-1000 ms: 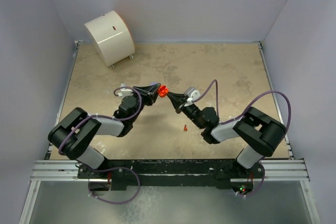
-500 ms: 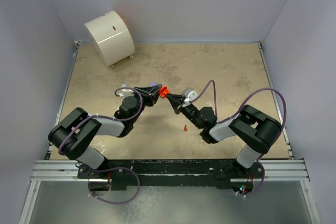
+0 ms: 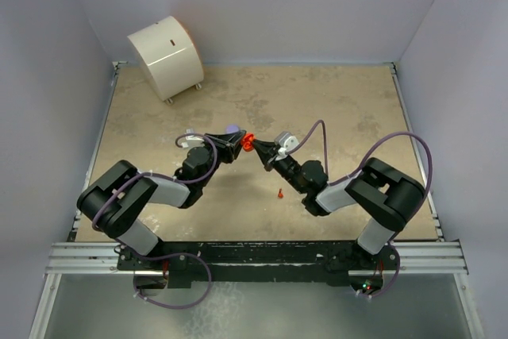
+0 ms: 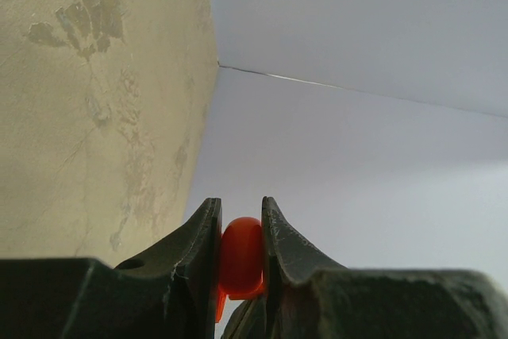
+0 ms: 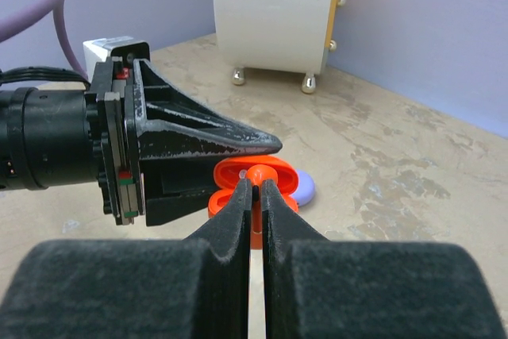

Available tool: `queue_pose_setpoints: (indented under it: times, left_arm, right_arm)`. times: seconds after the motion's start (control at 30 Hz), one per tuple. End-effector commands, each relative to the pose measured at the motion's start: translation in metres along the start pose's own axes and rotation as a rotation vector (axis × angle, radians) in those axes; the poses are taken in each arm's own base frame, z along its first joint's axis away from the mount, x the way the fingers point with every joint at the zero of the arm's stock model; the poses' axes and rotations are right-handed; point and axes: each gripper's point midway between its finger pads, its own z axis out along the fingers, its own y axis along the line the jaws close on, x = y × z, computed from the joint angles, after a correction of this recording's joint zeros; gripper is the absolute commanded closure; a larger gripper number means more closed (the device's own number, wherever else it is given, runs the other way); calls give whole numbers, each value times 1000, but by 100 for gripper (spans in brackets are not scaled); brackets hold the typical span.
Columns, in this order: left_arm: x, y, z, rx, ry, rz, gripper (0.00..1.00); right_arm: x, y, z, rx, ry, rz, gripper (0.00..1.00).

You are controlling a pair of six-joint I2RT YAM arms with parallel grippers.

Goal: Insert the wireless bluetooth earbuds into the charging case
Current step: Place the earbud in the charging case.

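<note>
My left gripper [image 3: 240,142] is shut on an open red-orange charging case [image 3: 248,143], held above the table; in the left wrist view the case [image 4: 240,256] sits between the fingers. My right gripper [image 3: 259,149] is shut on a red-orange earbud [image 5: 259,173], whose round head is at the open case [image 5: 282,174] in the right wrist view. The left gripper's fingers [image 5: 198,142] show there beside the case. A second red-orange earbud [image 3: 281,193] lies on the table below the right gripper. No lilac earbuds are in view.
A lilac round case [image 3: 232,129] lies on the table behind the left gripper, also seen in the right wrist view [image 5: 302,188]. A white cylinder on small feet [image 3: 167,55] stands at the far left corner. Walls enclose the table.
My right gripper has barely moved, keeping the earbud at the case. My left gripper has shifted slightly down, uncovering the lilac case behind it.
</note>
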Motion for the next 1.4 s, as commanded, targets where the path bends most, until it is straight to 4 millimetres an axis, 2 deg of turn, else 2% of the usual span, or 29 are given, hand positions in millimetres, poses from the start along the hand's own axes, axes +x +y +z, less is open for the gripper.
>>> queue_pose_setpoints:
  times: [0.0,0.17,0.47,0.67,0.87,1.07,1.37]
  left_arm:
    - [4,-11,-2,52,18,-30,100]
    - [2,-11,-3,55,8,-36,100]
    - [-5,-24,-1,87,-20,-54,100]
    - [-23,-36,3,106,-55,-58,100]
    - [-41,-59,7,141,-87,-49,100]
    - [-44,-75,11,159,-91,-37,100]
    - [-43,-74,12,153,-87,-35,100]
  right_arm:
    - [-200,-13,-40,40,-827,0,100]
    - [-202,-18,-36,50,-843,-33,100]
    - [-224,-17,-28,6,-917,-75,100]
    - [-233,-18,-24,-19,-951,-104,100]
    - [-235,-16,-16,-57,-973,-144,100]
    - [-233,-18,-7,-83,-982,-157,100]
    - [-235,-16,-5,-108,-993,-151,100]
